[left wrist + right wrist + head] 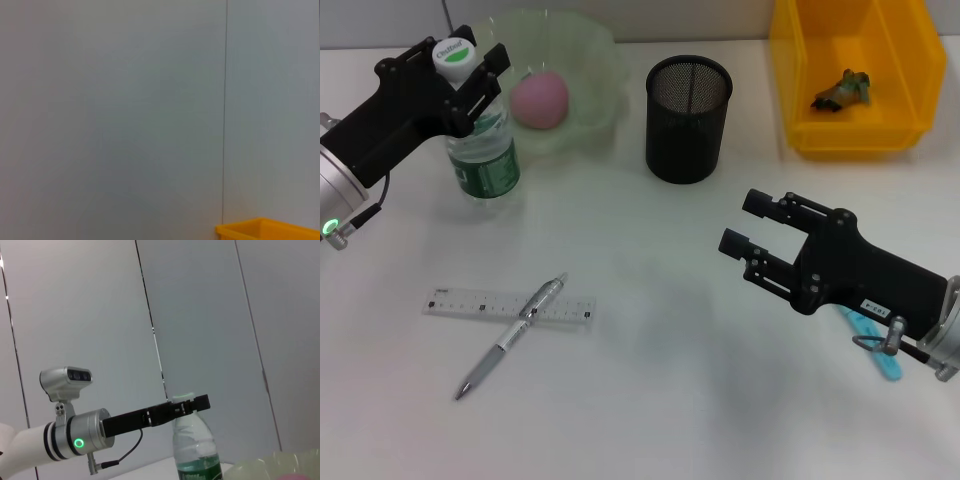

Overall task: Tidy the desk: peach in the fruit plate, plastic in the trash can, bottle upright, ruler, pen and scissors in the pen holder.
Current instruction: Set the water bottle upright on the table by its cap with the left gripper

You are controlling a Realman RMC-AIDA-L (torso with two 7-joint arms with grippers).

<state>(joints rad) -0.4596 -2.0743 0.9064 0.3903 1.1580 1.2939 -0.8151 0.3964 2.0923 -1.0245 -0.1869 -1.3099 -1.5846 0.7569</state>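
The bottle (482,150) stands upright near the desk's (650,400) far left corner, just in front of the fruit plate (595,50), which already holds the peach (539,98). My left gripper (472,62) is at its neck, fingers either side of the white cap; whether they press the neck or stand a little off, I cannot tell. To finish this step well I judge I should part the fingers fully, check the bottle rests on its base alone, then draw straight up and back, away from the plate rim, so I do not tip it.

Towards the near left, the pen (510,336) lies across the ruler (509,305), touching it. The pen holder (688,118) stands at mid far edge, the trash can (855,75) in the far right corner with a scrap inside. My right gripper (748,238) hovers with fingers apart over the right side; the scissors (876,345) lie partly hidden beneath that arm.
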